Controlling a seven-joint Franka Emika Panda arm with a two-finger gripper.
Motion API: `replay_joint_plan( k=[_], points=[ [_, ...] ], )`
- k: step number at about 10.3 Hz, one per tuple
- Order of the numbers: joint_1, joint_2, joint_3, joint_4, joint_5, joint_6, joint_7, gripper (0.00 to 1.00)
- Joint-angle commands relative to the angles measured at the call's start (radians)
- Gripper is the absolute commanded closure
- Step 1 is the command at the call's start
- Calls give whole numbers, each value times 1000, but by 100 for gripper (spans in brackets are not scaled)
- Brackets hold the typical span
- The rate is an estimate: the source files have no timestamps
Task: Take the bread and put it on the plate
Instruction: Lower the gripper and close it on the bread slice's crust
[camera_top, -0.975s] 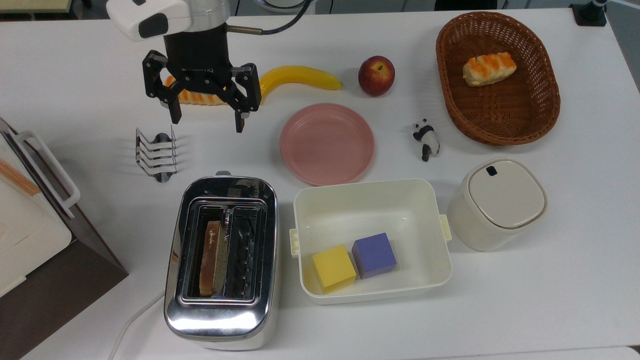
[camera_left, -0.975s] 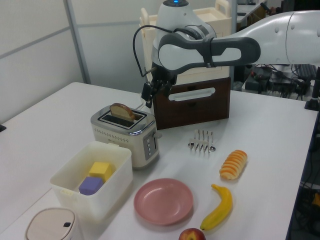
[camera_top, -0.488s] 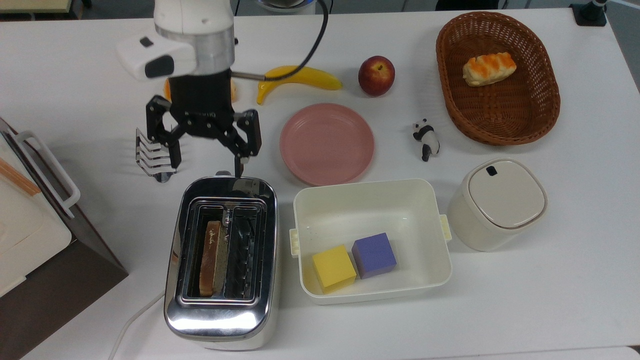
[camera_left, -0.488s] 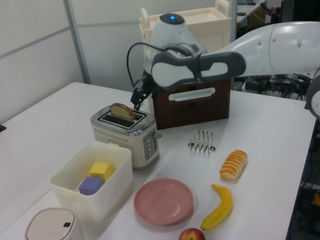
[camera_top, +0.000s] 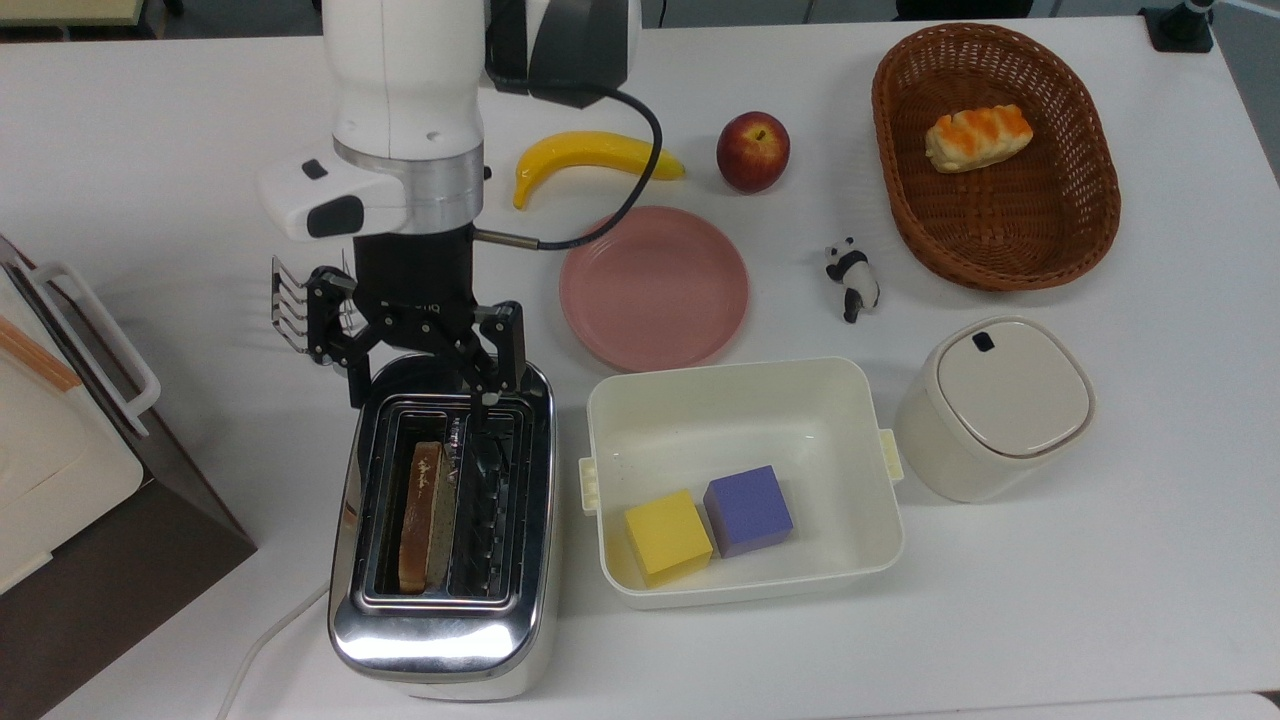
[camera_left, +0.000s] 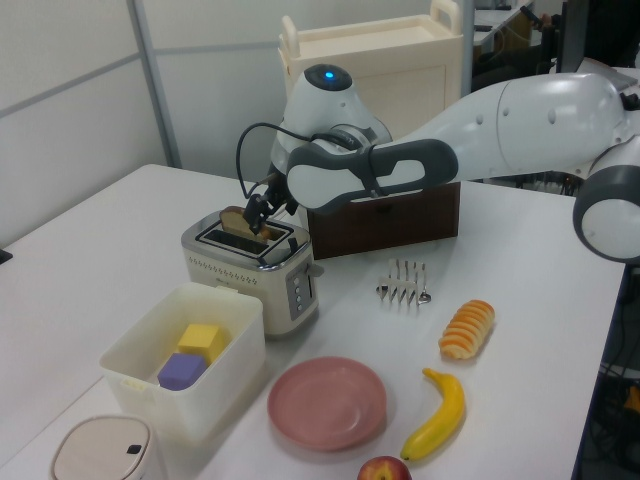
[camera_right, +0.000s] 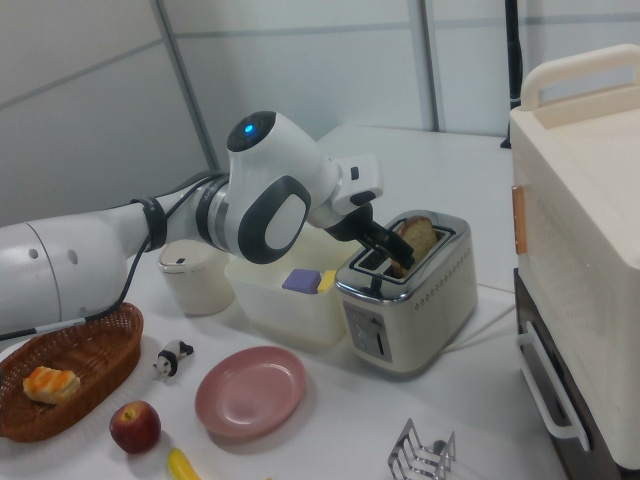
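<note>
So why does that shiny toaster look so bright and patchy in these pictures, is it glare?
Yes: in the top view the chrome toaster mirrors the room lights as white patches along its near edge, and the claw reflects in its top; in the right view its side looks matte, and the plate shows no glare.

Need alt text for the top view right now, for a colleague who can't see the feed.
The open gripper hovers over the far end of a chrome toaster whose left slot holds the bread. The pink plate sits bare to the top view's right, above a white tub with two blocks.
</note>
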Motion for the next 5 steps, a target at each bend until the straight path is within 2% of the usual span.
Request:
replay_joint_plan(
  k=[1,5],
  points=[
    [2,50,-4,82,2,21,20,12],
    [4,79,-3,84,-53,72,20,77]
  ],
)
